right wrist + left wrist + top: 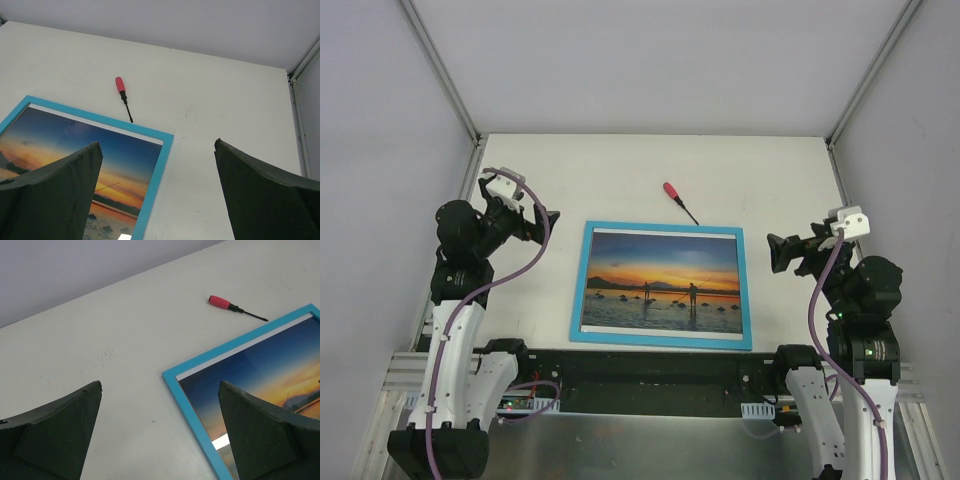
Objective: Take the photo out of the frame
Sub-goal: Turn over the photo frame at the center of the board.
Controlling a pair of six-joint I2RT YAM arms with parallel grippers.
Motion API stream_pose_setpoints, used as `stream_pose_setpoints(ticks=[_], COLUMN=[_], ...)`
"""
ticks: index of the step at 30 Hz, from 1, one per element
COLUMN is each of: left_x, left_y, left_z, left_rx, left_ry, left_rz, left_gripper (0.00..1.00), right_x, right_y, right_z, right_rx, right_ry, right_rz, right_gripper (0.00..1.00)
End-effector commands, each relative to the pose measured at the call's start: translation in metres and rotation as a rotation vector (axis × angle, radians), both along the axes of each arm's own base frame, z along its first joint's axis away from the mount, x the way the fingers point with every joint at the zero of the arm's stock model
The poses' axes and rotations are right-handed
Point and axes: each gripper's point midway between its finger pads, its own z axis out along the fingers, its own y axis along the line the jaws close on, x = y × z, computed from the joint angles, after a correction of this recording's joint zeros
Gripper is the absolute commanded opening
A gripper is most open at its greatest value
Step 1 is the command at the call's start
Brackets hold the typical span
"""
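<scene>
Nothing of the task is done yet, as far as can be seen. High above the desk [620,165], the left claw [550,222] hangs off the frame's left side and the right claw [775,253] off its right side. Both are released, jaws wide, holding nothing and touching nothing.

Between them the frame [578,290] lies flat and face up, its near edge close to the desk's near edge, about midway along it. The photo [663,280] sits inside the blue border, fully seated. The back cannot be seen from here.

Beyond the frame's far edge, apart from it, lies a screwdriver [672,192], untouched, toward the desk's far edge.

What is left is, I judge, everything: turning the frame over, freeing its back, and lifting the photo out.
</scene>
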Motion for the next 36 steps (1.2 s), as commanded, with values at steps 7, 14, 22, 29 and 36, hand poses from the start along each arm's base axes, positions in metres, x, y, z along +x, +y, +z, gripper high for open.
stream_pose_setpoints(ticks=[7, 14, 22, 29, 36], left_x=[0.003, 0.015, 0.027, 0.021, 0.014], left_y=[-0.005, -0.001, 0.008, -0.020, -0.045], left_z=[0.001, -0.001, -0.032, -0.097, -0.144], left_rx=[-0.021, 0.026, 0.134, 0.291, 0.384], left_ry=[-0.011, 0.000, 0.073, 0.180, 0.288], left_rz=[-0.034, -0.032, -0.006, -0.060, -0.133], left_gripper=[0.99, 0.99, 0.99, 0.99, 0.99], right_x=[0.012, 0.028, 0.023, -0.005, -0.002], right_y=[-0.002, -0.007, 0.010, 0.054, 0.083], right_z=[0.006, -0.009, -0.043, -0.079, -0.109], right_rx=[-0.032, -0.174, -0.311, -0.430, -0.628], right_ry=[-0.050, -0.016, 0.184, 0.201, 0.251], right_rz=[0.002, 0.030, 0.235, 0.574, 0.721], right_gripper=[0.96, 0.96, 0.96, 0.96, 0.96])
